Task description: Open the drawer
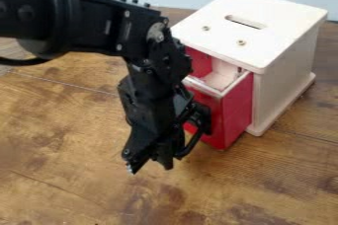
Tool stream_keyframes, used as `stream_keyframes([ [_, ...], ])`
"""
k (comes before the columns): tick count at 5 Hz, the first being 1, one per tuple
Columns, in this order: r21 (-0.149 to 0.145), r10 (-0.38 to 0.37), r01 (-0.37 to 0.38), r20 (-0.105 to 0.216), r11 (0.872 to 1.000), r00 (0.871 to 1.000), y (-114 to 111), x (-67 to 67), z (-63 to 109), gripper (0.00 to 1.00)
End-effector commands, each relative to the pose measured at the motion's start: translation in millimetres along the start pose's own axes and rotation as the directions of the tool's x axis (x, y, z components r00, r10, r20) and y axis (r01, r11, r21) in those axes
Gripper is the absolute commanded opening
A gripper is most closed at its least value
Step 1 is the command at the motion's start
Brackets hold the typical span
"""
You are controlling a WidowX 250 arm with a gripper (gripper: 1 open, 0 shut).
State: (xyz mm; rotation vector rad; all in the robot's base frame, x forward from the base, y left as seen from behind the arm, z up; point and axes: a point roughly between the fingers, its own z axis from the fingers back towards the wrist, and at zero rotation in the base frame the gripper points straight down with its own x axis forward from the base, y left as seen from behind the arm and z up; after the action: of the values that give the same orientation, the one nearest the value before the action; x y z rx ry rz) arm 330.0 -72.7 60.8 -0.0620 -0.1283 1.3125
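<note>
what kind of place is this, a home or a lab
Probably a robot test bench rather than a home: a black robot arm works at a worn wooden table, its gripper beside a toy-like cream-white cabinet whose red drawer is partly out.

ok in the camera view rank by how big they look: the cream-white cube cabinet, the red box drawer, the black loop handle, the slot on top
1. cream-white cube cabinet
2. red box drawer, partly hidden by the arm
3. black loop handle, mostly hidden, so unsure against the slot
4. dark slot on the cabinet top

No text, label, brand mark or number can be read anywhere: not on the red drawer [227, 109], the cream-white cabinet [264, 43] or the black arm [93, 27].
</note>
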Motion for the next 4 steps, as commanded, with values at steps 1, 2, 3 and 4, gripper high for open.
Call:
stream_keyframes([
  [1, -0.061, 0.053, -0.052, 0.020, 0.997, 0.998, -14, 8.0, 22.0, 0.00],
  [2, -0.061, 0.024, -0.023, 0.021, 0.998, 0.999, -8, 10.9, 22.2, 0.00],
  [3, -0.061, -0.010, 0.011, 0.021, 0.998, 1.000, -2, 13.3, 22.0, 0.00],
  [4, -0.061, -0.039, 0.040, 0.024, 0.997, 0.999, 3, 16.4, 22.2, 0.00],
])
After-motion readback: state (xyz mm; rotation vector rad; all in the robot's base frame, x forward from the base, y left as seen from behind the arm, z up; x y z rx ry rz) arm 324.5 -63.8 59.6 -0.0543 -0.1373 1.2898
